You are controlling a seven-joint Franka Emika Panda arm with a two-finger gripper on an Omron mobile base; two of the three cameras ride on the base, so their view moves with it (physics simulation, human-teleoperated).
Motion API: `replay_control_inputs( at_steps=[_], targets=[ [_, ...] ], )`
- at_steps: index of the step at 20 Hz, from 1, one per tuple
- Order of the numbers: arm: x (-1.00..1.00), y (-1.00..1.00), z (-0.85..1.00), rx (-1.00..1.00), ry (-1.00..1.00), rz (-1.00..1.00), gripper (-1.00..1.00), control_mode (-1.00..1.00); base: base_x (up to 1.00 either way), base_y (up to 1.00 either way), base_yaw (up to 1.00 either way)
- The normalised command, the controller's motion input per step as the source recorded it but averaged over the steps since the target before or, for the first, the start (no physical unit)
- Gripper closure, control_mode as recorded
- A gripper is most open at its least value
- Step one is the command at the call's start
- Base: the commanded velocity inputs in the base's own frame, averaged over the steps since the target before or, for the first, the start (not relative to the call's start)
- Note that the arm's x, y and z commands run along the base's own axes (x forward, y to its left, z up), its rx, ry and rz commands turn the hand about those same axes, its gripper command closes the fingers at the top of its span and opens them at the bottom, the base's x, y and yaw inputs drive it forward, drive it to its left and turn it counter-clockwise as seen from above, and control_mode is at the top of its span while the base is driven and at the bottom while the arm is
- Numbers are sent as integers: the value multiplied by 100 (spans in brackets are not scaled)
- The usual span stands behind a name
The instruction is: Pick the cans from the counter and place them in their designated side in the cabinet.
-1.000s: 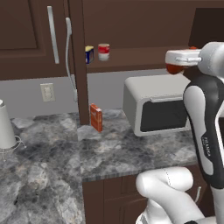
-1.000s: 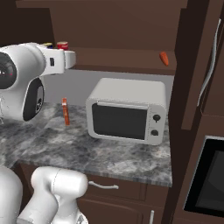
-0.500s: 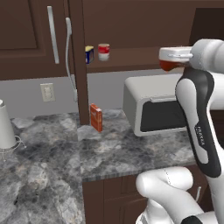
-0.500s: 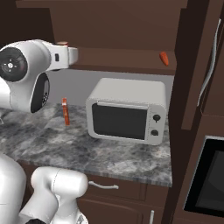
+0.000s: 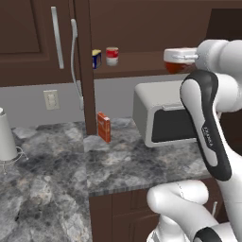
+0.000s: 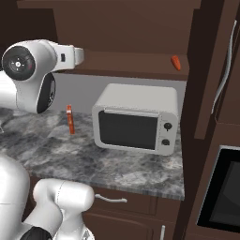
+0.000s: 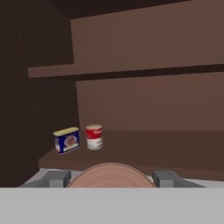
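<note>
My gripper (image 5: 177, 59) is shut on the plain orange-red can (image 5: 174, 65) and holds it level with the cabinet shelf (image 5: 137, 65), above the microwave. In the hand view the can's round top (image 7: 109, 176) sits between my fingertips (image 7: 56, 178). The red can with the cream-white band (image 5: 112, 56) stands upright on the left part of the shelf (image 7: 153, 151), ahead and slightly left in the hand view (image 7: 94, 137). The grey marbled counter (image 5: 118, 163) lies below.
A blue-and-yellow container (image 7: 66, 140) stands left of the banded can. The microwave (image 6: 136, 119) sits under the shelf; a flat orange-red box (image 5: 103, 126) stands on the counter by the open cabinet door (image 5: 84, 71). A small orange-red item (image 6: 175, 62) lies on the shelf's right end.
The arm has moved forward toward the shelf with the orange-red can still held. Everything on the shelf and counter has stayed put.
</note>
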Motion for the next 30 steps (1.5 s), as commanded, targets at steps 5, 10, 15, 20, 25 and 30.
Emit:
replay_control_inputs(
  at_steps=[5, 10, 15, 20, 25, 30],
  targets=[
    [20, 6, 0, 0, 0, 1, 100, -100, 0, 0, 0],
    [20, 10, 0, 0, 0, 1, 100, -100, 0, 0, 0],
    [20, 13, 0, 0, 0, 1, 100, -100, 0, 0, 0],
    [20, 11, 0, 0, 0, 1, 100, -100, 0, 0, 0],
    [22, 7, 0, 0, 0, 1, 100, -100, 0, 0, 0],
    [23, 0, -3, 0, 0, 1, 100, -100, 0, 0, 0]
  ],
)
